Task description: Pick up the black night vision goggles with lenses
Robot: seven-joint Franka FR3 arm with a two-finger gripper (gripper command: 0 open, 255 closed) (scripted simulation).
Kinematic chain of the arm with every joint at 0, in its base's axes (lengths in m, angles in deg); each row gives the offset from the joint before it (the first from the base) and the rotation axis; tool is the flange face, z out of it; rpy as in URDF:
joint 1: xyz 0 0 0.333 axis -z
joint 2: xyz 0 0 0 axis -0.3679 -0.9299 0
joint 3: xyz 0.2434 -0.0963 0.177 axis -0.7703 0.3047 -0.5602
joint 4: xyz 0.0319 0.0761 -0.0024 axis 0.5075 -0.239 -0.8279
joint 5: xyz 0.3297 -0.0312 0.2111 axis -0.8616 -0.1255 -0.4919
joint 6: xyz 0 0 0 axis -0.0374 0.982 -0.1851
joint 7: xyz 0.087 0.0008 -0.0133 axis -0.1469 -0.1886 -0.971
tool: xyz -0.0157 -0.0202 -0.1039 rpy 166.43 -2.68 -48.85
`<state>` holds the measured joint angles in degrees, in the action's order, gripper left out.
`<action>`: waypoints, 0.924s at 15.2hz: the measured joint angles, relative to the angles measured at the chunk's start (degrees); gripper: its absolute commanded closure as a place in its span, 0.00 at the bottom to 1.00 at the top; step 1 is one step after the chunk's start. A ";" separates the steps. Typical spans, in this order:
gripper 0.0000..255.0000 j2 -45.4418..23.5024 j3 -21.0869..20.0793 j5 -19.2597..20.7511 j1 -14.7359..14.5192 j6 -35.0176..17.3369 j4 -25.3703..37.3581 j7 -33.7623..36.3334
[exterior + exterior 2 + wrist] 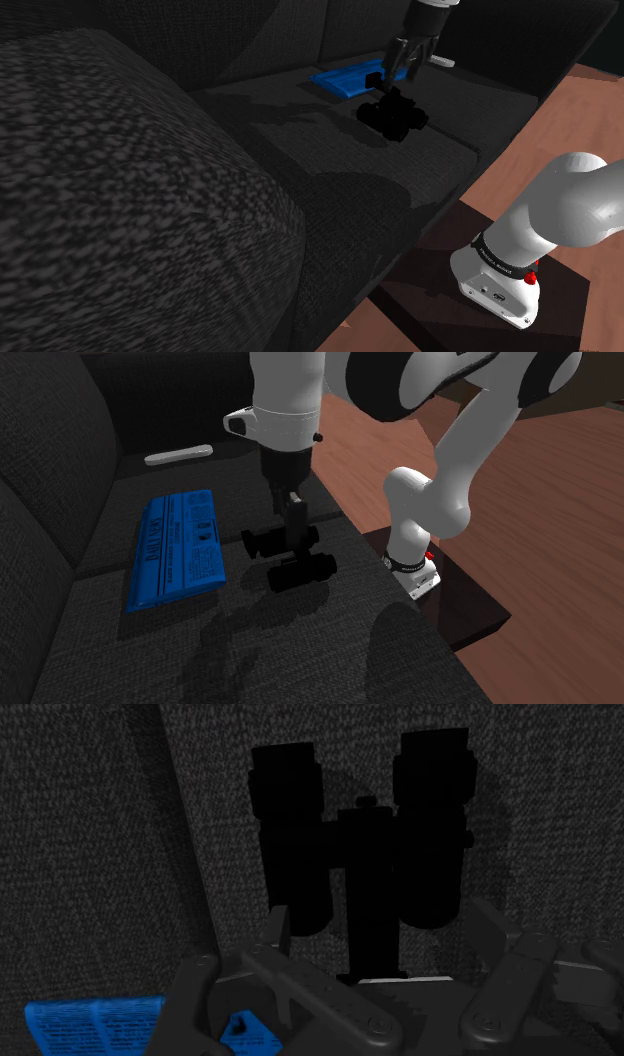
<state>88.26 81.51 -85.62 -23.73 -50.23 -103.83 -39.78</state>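
Tool (382, 916) spread wide, over matte black twin-barrelled goggles (365, 844), bridge between barrels, dark sofa (100, 854)

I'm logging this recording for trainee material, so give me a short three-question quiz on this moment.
1. True or false: the blue booklet lies flat on the dark sofa seat beside the black goggles.
2. The gripper is: A) right over the goggles; B) over the booklet; C) over the slim white object.
3. Which lies farther from the goggles, the booklet or the slim white object?
Key: 1 true; 2 A; 3 the slim white object.
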 measured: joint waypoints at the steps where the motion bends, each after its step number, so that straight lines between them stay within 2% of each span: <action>1: 0.00 0.27 -0.04 -0.04 -0.04 -0.81 -1.06 0.02; 4: 0.00 0.23 -0.09 -0.06 -0.05 -3.06 -3.26 0.01; 5: 1.00 0.30 -0.08 -0.06 -0.05 -3.33 -3.58 0.00; 14: 1.00 0.50 -0.09 -0.09 -0.07 -3.66 -3.98 0.02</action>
<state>88.77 81.42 -85.71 -23.81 -53.89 -107.80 -39.76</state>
